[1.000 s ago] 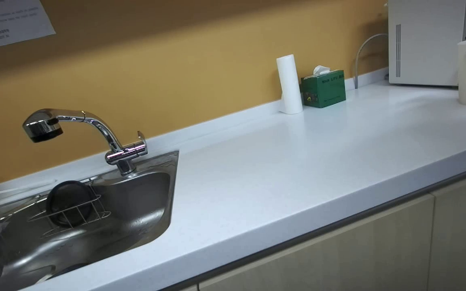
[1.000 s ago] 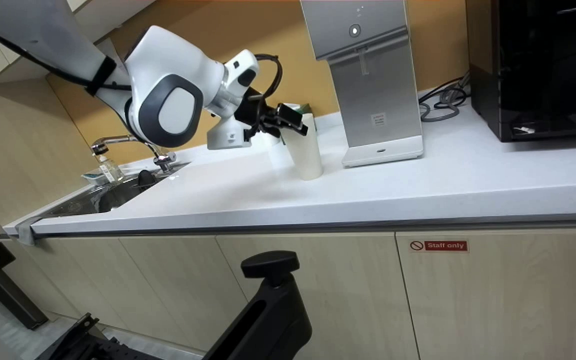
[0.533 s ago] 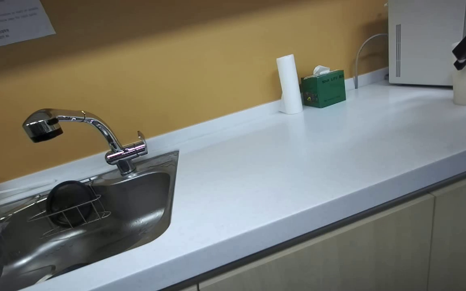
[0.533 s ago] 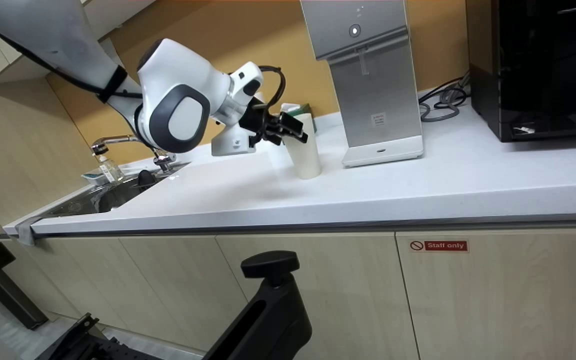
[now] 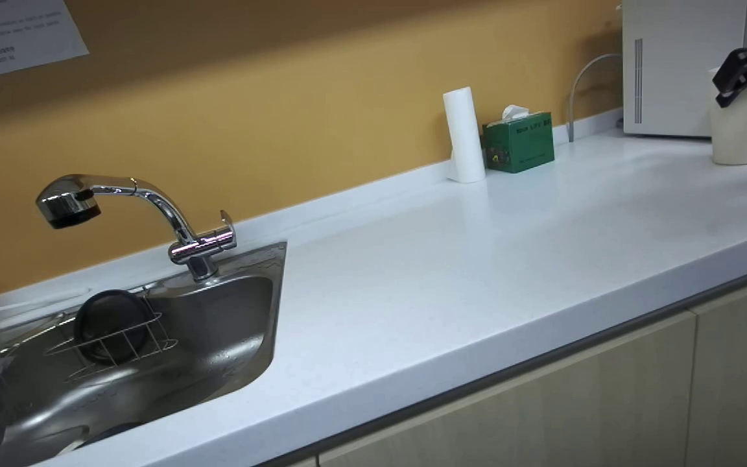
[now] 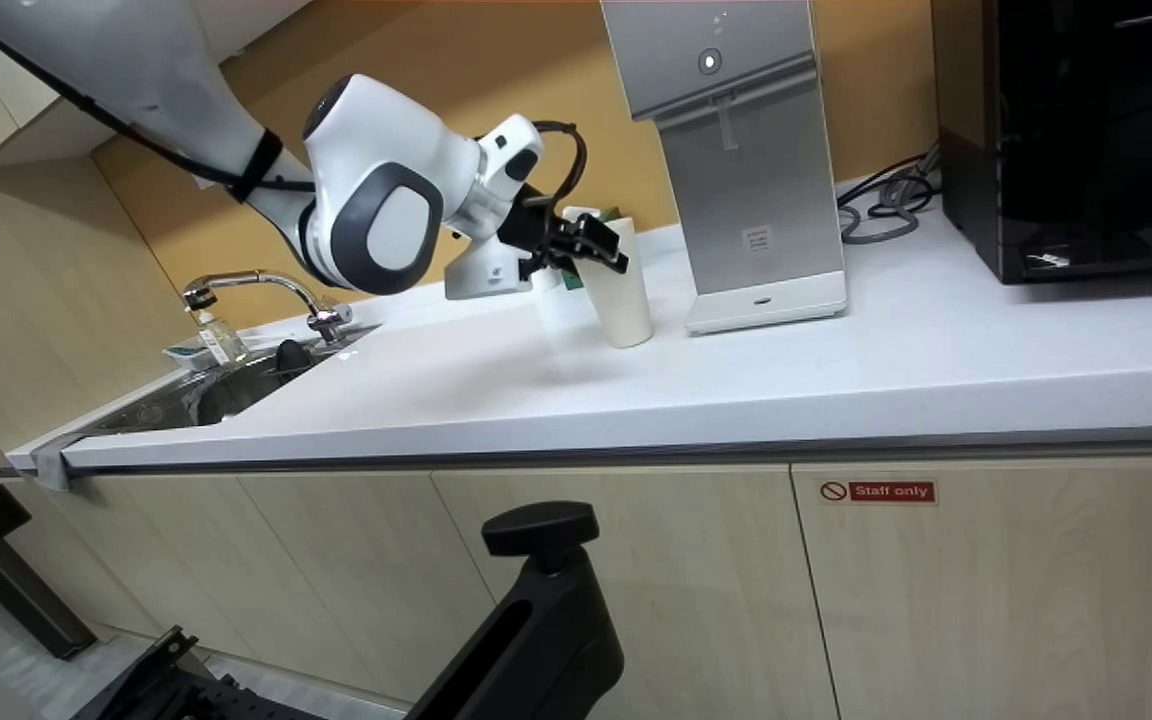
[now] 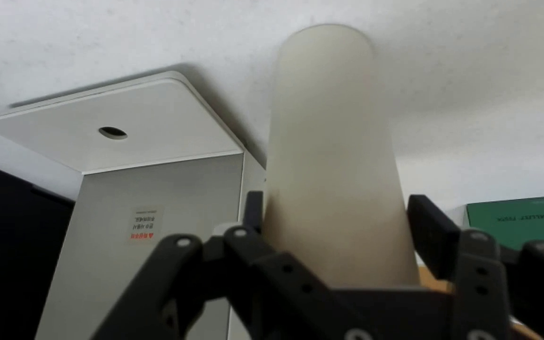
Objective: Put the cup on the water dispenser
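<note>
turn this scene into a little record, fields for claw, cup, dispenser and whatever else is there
claw: still closing on the cup
water dispenser: standing on the counter
cup placement: beside the dispenser base, not yet on it
cup bottom: touching the counter
also on counter: green tissue box, white paper roll, black appliance
sink: steel, with a chrome tap over it

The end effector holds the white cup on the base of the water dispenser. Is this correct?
The place is wrong: the end effector is still closing on the white cup, beside the base of the water dispenser, as the wrist view shows.
</note>
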### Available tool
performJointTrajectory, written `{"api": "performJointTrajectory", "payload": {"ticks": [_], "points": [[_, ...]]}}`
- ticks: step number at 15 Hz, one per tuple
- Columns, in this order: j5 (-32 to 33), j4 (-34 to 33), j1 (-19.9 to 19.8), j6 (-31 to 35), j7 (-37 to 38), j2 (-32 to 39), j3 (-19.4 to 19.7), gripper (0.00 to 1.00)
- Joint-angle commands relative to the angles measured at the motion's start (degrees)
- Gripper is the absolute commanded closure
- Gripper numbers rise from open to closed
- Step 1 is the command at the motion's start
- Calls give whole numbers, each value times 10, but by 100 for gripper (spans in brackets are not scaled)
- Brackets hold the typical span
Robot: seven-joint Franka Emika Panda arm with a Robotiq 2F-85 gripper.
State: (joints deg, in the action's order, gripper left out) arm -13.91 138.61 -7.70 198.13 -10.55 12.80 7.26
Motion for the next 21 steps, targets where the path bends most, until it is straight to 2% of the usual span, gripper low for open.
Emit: {"api": "performJointTrajectory", "payload": {"ticks": [1, 5, 9, 11, 15, 21], "points": [[-10, -23, 22, 0, 3, 16, 21, 51], [-28, 7, 41, 0, -6, -13, 46, 58], [-22, 53, 41, 0, -9, -59, 56, 58], [-37, 64, 53, 1, -25, -86, 79, 58], [-84, 47, 64, 1, -66, -117, 117, 58], [-147, 26, 61, 0, -107, -102, 122, 58]]}}
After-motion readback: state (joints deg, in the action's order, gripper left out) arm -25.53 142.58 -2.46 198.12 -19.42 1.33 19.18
